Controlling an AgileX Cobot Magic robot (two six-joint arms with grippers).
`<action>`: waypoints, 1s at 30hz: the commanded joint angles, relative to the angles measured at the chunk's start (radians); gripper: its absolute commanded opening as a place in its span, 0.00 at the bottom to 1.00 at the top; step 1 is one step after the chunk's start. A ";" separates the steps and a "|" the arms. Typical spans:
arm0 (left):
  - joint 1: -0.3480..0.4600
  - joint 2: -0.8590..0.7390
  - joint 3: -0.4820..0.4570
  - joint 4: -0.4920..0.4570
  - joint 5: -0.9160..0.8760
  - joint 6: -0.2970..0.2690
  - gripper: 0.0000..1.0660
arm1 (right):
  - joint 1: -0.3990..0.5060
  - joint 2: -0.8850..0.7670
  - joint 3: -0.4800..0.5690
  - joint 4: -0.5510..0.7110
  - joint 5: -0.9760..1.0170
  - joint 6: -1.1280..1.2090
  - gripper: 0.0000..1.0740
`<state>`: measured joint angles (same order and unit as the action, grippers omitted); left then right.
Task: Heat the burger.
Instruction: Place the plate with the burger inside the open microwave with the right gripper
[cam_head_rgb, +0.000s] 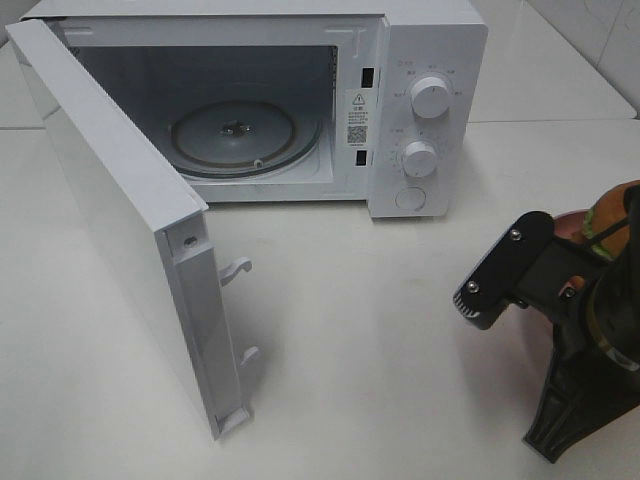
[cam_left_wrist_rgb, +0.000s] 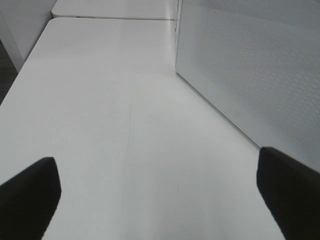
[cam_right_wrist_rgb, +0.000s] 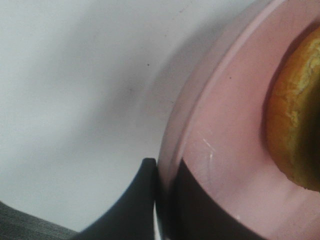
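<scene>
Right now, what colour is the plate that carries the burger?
The plate is plain pink; the right wrist view shows it best.

The right arm (cam_head_rgb: 585, 385) shows at the lower right of the high view, black, with its wrist block tilted up and inward. The right gripper (cam_right_wrist_rgb: 164, 200) is clamped on the rim of a pink plate (cam_right_wrist_rgb: 225, 130) — one dark finger outside the rim, the other inside it. The left gripper (cam_left_wrist_rgb: 160, 200) appears only in its own wrist view — its two dark fingers (cam_left_wrist_rgb: 30, 197) are spread wide apart.
</scene>
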<state>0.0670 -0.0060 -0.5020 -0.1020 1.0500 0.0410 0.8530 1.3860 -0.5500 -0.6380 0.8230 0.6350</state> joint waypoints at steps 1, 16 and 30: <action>0.001 -0.019 0.003 -0.004 -0.013 -0.001 0.94 | 0.034 -0.012 0.001 -0.063 0.051 -0.016 0.00; 0.001 -0.019 0.003 -0.004 -0.013 -0.001 0.94 | 0.203 -0.012 0.001 -0.063 0.056 -0.055 0.01; 0.001 -0.019 0.003 -0.004 -0.013 -0.001 0.94 | 0.362 -0.012 0.001 -0.072 0.080 -0.110 0.01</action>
<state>0.0670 -0.0060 -0.5020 -0.1020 1.0500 0.0410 1.2010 1.3860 -0.5500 -0.6520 0.8720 0.5470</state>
